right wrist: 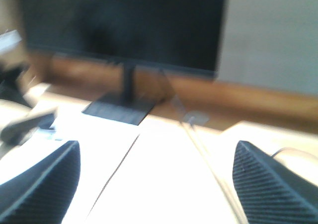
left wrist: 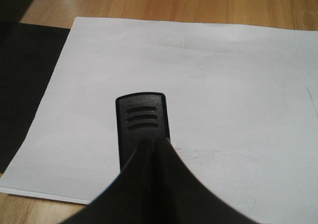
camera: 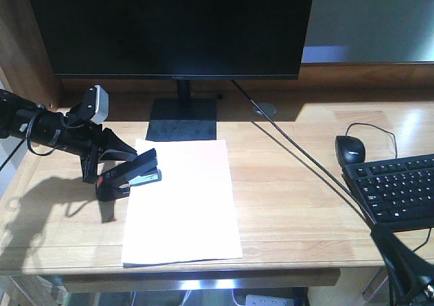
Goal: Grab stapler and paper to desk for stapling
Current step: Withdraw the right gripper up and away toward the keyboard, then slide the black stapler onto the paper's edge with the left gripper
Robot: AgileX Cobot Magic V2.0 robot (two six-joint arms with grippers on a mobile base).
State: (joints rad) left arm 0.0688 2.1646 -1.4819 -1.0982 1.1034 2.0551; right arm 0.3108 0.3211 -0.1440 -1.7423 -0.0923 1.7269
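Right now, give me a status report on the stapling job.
Left gripper shut on stapler, at paper's left edge on desk. Right gripper open, empty. Nothing in the way.

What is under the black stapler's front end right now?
The large white paper sheet lies under the front end of the small black stapler, on the light-wood desk. The left hand holds the stapler's rear; whether its base touches the paper is hidden.
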